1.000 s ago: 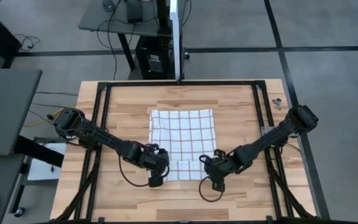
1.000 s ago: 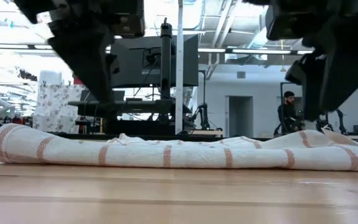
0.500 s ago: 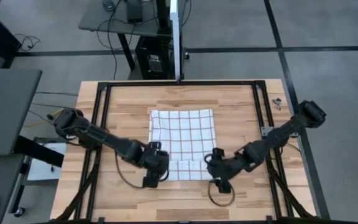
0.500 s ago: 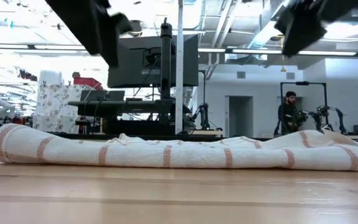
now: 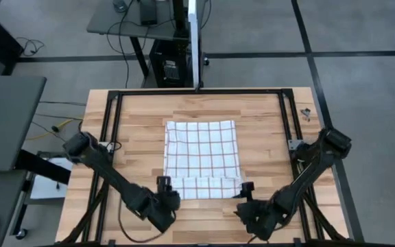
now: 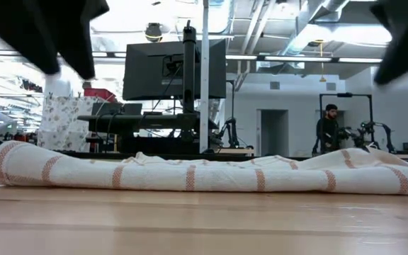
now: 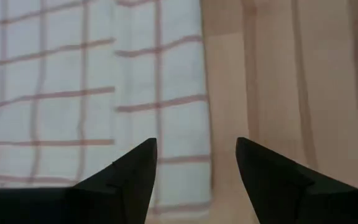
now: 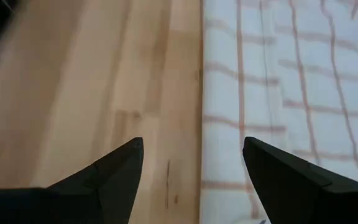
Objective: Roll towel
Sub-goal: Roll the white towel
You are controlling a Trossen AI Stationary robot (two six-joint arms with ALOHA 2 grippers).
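A white towel with a red grid (image 5: 202, 147) lies flat on the wooden table. Its near end is turned over into a low roll (image 5: 202, 187), which the low view shows as a long soft ridge (image 6: 190, 174). My left gripper (image 5: 163, 182) hovers open at the roll's left end, above the towel's near left corner (image 7: 179, 124). My right gripper (image 5: 247, 186) hovers open at the roll's right end, its fingers on either side of the towel's near edge. Neither gripper touches the towel.
A black frame (image 5: 115, 96) runs around the tabletop. Bare wood (image 5: 204, 223) lies between the roll and the near edge. A small metal piece (image 5: 306, 113) sits at the far right. Beyond the table stand a monitor (image 6: 174, 67) and a person (image 6: 329, 129).
Both grippers have risen off the towel's rolled end and drawn back toward the table's near edge, each turning as it went. The towel and its roll lie as before.
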